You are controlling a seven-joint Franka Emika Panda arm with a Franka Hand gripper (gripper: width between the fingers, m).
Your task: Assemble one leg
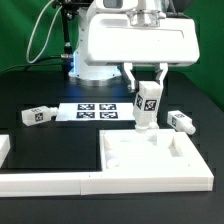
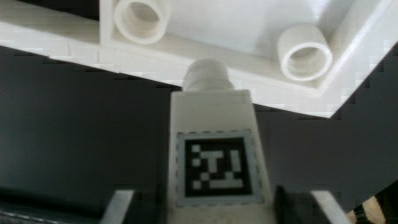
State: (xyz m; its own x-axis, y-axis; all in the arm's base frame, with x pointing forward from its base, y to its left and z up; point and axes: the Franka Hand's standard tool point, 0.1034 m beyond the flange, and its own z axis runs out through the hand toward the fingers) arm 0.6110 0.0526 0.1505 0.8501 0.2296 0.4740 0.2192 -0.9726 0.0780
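My gripper (image 1: 148, 98) is shut on a white leg (image 1: 148, 106) with a black-and-white tag and holds it upright, its lower end just above the far edge of the big white square panel (image 1: 150, 176). In the wrist view the leg (image 2: 214, 135) runs between my fingers (image 2: 121, 206), its rounded tip pointing at the panel's rim (image 2: 214, 52) between two round sockets (image 2: 139, 18) (image 2: 302, 52). Two more legs lie on the black table, one at the exterior view's left (image 1: 40, 115) and one at the right (image 1: 180, 122).
The marker board (image 1: 95, 110) lies flat behind the panel, near the robot base (image 1: 100, 60). A long white border bar (image 1: 45, 182) runs along the front left, with a white end piece (image 1: 3, 150) at the left edge.
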